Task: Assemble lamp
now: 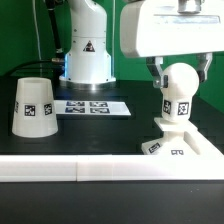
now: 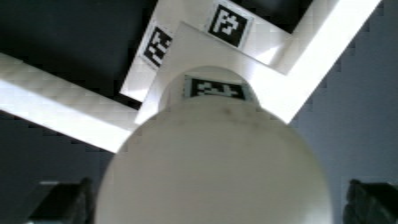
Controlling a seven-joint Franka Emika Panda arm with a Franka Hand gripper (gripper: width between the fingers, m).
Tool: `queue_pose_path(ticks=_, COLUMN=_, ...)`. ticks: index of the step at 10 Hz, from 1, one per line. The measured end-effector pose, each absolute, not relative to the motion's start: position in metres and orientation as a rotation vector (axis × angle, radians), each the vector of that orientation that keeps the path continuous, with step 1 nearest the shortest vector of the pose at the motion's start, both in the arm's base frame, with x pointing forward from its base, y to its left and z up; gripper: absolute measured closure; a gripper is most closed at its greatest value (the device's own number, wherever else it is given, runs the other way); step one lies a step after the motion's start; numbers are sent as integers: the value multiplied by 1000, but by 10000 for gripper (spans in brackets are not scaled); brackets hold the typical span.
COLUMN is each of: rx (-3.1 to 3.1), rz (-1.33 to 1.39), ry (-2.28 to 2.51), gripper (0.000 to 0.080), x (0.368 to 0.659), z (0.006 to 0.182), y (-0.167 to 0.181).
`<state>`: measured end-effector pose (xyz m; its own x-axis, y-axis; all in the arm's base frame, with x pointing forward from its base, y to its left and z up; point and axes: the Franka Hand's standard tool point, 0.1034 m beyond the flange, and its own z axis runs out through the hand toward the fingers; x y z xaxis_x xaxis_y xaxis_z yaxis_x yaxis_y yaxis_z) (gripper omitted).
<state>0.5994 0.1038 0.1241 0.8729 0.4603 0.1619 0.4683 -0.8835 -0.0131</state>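
Your black worktop (image 1: 120,128) continues in front of the long white rail (image 1: 100,170). Open room lies in the middle, between the shade (image 1: 33,106) and the base (image 1: 178,143). The shade stands wide end down at the exterior view's left, well apart from everything else. The marker board (image 1: 90,106) lies flat behind the open middle. The low base sits just behind the rail at the right, and the bulb (image 1: 180,100) stands upright on it. Your pincer (image 1: 181,79) hangs directly above, fingers (image 1: 160,73) spread either side of the bulb's round head. The pads do not press it.
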Motion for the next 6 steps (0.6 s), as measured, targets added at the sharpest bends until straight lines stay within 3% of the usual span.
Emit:
queue_pose_path(ticks=4, rx=-2993, rz=-250, ry=-738, gripper=123, x=599, z=122, y=101)
queue_pose_path(ticks=5, rx=-2993, rz=-250, ry=-737, gripper=223, x=599, z=122, y=101)
queue_pose_path(ticks=6, rx=-2993, rz=-250, ry=-737, gripper=223, x=599, z=122, y=101)
